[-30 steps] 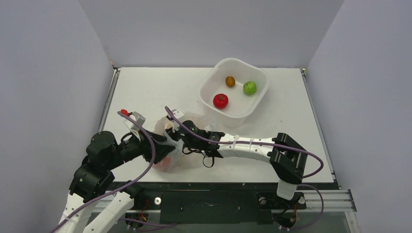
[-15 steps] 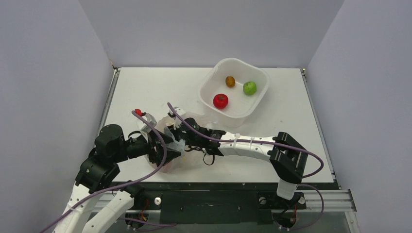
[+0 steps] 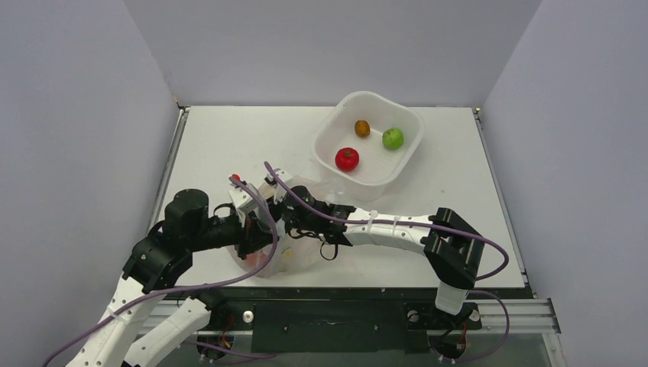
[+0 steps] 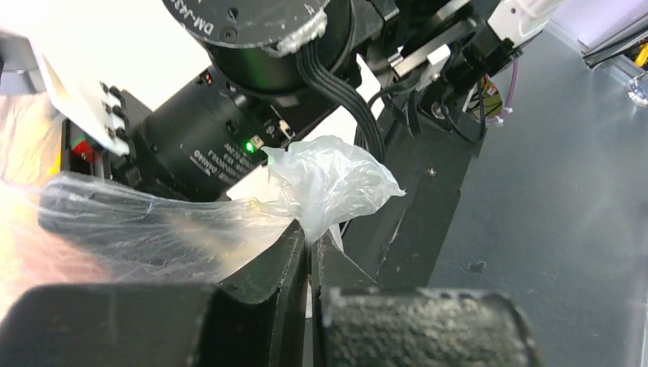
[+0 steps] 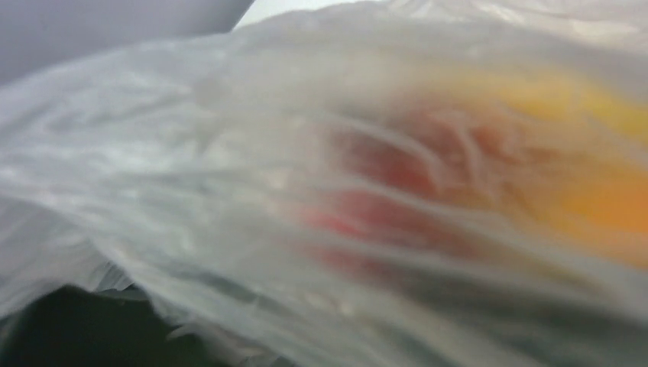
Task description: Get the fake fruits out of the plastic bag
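plastic bag (image 4: 328,180): thin crinkly translucent film | left fingers (image 4: 269,269): matt black, rough

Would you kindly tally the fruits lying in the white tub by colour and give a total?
Red round plastic fruit: 1
Green plastic apple: 1
Brown oval plastic fruit: 1
Total: 3, all in the white rigid square tub. Fruits inside the translucent plastic bag are too blurred to count.
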You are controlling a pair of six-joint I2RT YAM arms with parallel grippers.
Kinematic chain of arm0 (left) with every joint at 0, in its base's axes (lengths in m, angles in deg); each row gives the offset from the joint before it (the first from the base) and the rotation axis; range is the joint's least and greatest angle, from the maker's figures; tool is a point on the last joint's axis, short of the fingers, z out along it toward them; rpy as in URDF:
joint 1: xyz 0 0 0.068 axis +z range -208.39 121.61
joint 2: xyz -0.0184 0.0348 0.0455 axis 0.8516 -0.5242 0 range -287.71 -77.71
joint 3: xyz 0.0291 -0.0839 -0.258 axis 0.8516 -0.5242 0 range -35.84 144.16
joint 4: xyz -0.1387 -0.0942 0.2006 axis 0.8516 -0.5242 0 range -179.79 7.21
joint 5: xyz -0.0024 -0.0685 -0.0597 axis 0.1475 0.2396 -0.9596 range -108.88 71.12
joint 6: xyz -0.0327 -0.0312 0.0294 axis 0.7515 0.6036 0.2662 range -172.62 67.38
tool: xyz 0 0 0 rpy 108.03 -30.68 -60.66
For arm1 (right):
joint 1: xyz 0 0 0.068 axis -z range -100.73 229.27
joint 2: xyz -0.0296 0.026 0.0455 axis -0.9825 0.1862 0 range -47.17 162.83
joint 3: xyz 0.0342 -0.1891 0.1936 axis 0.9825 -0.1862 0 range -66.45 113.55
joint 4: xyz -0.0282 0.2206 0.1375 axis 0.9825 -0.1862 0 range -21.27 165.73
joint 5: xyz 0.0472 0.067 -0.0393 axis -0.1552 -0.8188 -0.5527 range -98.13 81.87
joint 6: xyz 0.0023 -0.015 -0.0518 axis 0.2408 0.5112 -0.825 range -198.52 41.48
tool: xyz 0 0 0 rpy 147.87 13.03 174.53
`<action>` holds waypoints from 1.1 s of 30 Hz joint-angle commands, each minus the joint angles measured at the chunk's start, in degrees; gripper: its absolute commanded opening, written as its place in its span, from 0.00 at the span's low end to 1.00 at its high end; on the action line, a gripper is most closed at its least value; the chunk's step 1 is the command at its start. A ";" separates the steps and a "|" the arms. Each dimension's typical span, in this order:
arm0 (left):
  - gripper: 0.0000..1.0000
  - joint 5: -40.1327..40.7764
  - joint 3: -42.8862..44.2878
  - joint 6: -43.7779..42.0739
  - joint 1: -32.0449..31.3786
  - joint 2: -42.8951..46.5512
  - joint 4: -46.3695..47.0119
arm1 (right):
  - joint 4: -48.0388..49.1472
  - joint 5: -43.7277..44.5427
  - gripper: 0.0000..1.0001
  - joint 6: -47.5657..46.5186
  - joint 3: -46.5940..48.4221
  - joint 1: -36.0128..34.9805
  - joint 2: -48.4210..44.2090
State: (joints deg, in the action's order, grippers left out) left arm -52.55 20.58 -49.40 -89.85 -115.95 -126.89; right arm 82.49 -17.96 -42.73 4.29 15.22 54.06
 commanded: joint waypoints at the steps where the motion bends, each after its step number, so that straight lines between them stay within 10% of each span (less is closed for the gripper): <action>1: 0.00 1.01 3.15 -0.74 -0.42 3.62 -6.47 | 2.84 0.98 0.49 -2.58 -3.43 0.50 -1.26; 7: 0.00 6.49 1.80 6.56 -0.39 11.63 -5.46 | 3.17 -0.52 0.52 -5.43 -3.55 -1.16 0.76; 10: 0.00 4.54 0.34 9.89 -0.44 11.52 -3.56 | 1.38 0.63 0.79 -6.87 -2.35 -2.46 2.70; 20: 0.00 2.19 -3.61 12.69 -0.36 11.01 0.61 | -3.23 8.34 0.99 -10.61 4.42 -4.90 10.32; 33: 0.00 2.07 -8.38 14.35 -0.37 12.37 3.48 | -1.80 10.74 0.84 -9.19 4.76 -4.13 12.54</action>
State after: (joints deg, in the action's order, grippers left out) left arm -49.23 12.56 -36.26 -89.96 -104.21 -127.56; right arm 77.77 -7.49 -52.41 7.90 10.06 67.17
